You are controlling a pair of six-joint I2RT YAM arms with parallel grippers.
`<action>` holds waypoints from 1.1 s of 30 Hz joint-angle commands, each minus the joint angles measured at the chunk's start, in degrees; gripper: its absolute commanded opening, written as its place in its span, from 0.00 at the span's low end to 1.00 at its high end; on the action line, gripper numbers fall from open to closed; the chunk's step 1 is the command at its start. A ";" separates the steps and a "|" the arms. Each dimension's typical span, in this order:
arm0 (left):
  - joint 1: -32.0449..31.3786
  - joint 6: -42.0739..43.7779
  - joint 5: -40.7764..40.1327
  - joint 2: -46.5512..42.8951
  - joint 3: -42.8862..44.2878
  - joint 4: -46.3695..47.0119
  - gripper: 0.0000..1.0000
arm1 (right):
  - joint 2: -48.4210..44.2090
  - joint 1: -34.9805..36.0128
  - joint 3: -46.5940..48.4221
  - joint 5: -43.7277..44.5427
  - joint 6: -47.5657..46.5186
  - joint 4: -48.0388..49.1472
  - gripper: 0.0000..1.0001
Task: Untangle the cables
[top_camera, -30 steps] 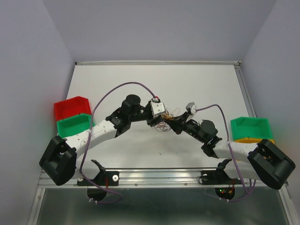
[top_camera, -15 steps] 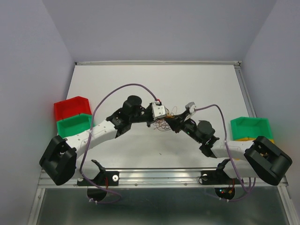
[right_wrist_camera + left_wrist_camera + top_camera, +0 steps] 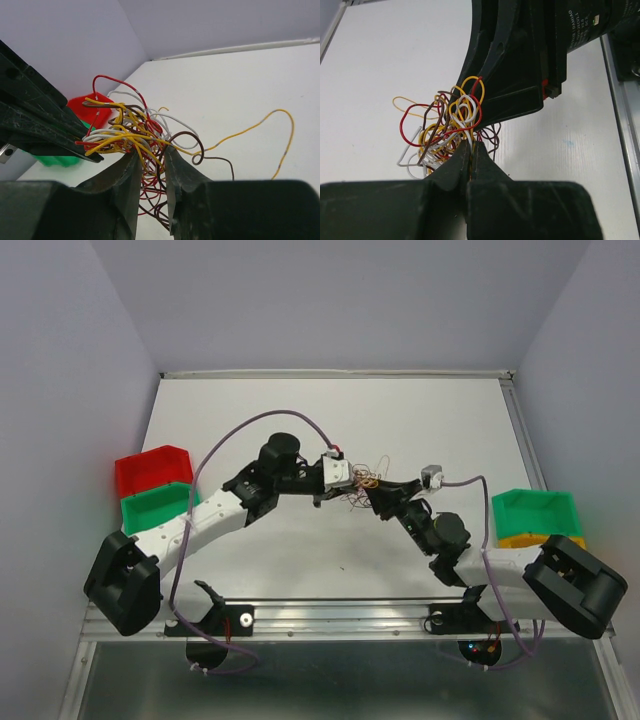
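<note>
The cables [image 3: 358, 490] are a knotted bunch of thin yellow, red, white and dark brown wires at mid-table, between the two arms. In the left wrist view the bunch [image 3: 447, 127] stands just beyond my left gripper [image 3: 471, 143], which is shut on a few strands, yellow among them. My left gripper [image 3: 347, 486] meets the bunch from the left. My right gripper [image 3: 151, 150] has its jaws apart, with red, brown and yellow strands [image 3: 132, 132] running loosely through the gap. A long yellow wire [image 3: 280, 130] trails off to the right. My right gripper [image 3: 376, 499] is at the bunch's right side.
A red bin [image 3: 152, 468] and a green bin [image 3: 158, 506] stand at the table's left edge. A green bin [image 3: 535, 510] beside a yellow one [image 3: 540, 538] stands at the right edge. Purple arm cords [image 3: 240, 435] arch over the table.
My left gripper has shut on strands of the bunch. My right gripper's jaws have come apart and its wrist has shifted right. The bunch has moved slightly toward the back.
</note>
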 commanded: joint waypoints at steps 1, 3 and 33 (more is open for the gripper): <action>0.75 -1.24 17.34 -4.36 2.95 -7.53 0.00 | -2.28 -2.28 -3.05 20.32 -1.37 4.51 0.27; 1.89 -1.76 20.32 -5.24 3.13 -8.23 0.00 | -3.17 -2.28 -3.75 23.58 -1.64 4.42 0.23; 18.86 -24.26 -39.76 -13.85 -2.32 11.98 0.00 | -26.81 -2.28 -7.97 57.59 -7.61 -18.60 0.01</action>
